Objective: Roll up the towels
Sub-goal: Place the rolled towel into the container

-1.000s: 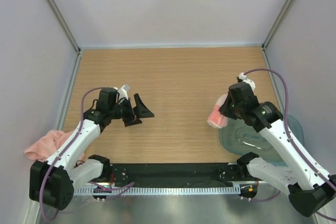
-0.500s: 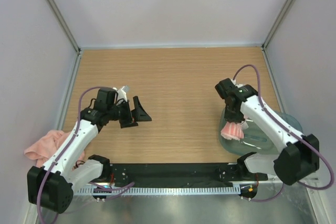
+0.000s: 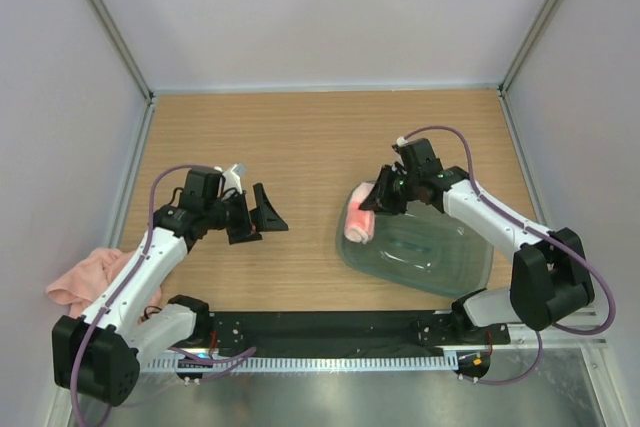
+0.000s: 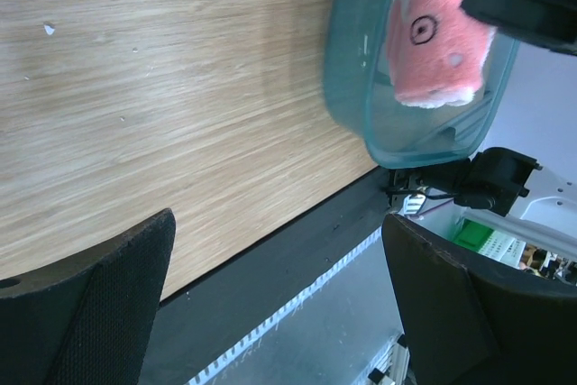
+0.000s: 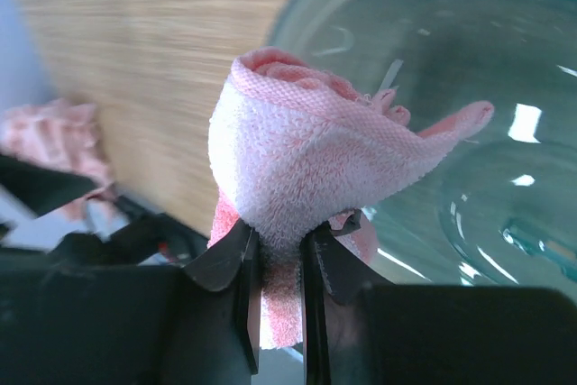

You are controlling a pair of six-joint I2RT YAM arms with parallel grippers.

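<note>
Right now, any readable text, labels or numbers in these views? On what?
No words or numbers can be read.
The towel carries a small dark ring mark, not a letter.
The green part near the arm bases: any print is too blurred to read.

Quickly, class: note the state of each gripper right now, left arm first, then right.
Left gripper: open, holding nothing.
Right gripper: closed on the rolled pink terry towel.
</note>
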